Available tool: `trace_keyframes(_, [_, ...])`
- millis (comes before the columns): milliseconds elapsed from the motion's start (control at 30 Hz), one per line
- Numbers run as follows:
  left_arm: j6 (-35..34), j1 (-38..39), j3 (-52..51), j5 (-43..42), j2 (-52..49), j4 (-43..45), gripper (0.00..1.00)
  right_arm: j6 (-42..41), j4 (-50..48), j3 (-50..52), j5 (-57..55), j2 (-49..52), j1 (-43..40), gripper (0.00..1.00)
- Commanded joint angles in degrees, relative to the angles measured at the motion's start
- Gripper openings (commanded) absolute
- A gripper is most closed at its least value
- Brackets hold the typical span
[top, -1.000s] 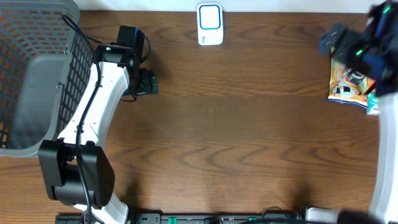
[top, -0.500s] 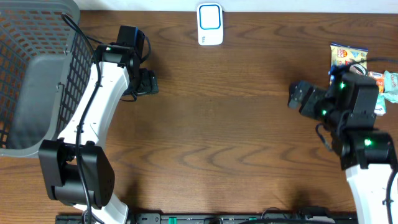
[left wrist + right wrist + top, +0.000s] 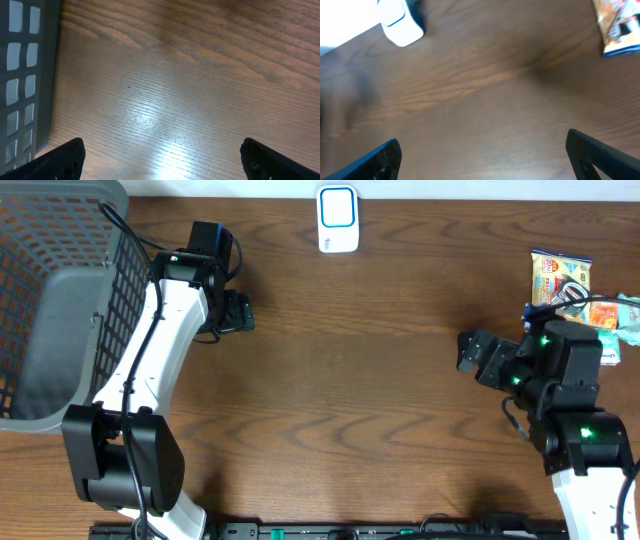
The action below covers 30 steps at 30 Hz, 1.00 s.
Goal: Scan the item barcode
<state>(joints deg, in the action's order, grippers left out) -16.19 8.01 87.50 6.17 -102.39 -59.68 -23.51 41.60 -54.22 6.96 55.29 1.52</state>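
The barcode scanner (image 3: 338, 218), a white block with a blue-ringed face, stands at the table's far edge; it also shows in the right wrist view as the scanner (image 3: 400, 25) at top left. An orange snack packet (image 3: 560, 275), an item, lies at the far right, and its corner shows as the packet (image 3: 620, 25). My right gripper (image 3: 470, 352) hovers left of and nearer than the packets, open and empty (image 3: 485, 160). The left gripper (image 3: 238, 312) is open over bare wood (image 3: 162, 165) beside the basket.
A grey mesh basket (image 3: 50, 290) fills the far left corner, and its wall (image 3: 30, 75) is close to the left gripper. More packets (image 3: 622, 315) lie at the right edge, partly behind the right arm.
The right arm has swung away from the packets at the far right, toward the left and the table's front. The left arm has not moved.
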Motion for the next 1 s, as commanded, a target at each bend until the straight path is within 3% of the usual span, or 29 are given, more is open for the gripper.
trace_keyframes(0, [0.52, -0.07, -0.07, 0.55, 0.11, -0.24, 0.98, -2.03, 1.22, 0.35, 0.90, -3.04, 2.43, 0.99])
trace_keyframes(267, [0.52, -0.07, -0.07, 0.52, 0.11, -0.24, 0.98, -2.19, 7.17, 0.83, -5.33, -13.05, 8.94, 0.99])
trace_keyframes(967, [0.52, -0.07, -0.07, 0.52, 0.11, -0.24, 0.98, -4.33, 13.94, 4.17, -4.83, -24.20, 10.64, 0.99])
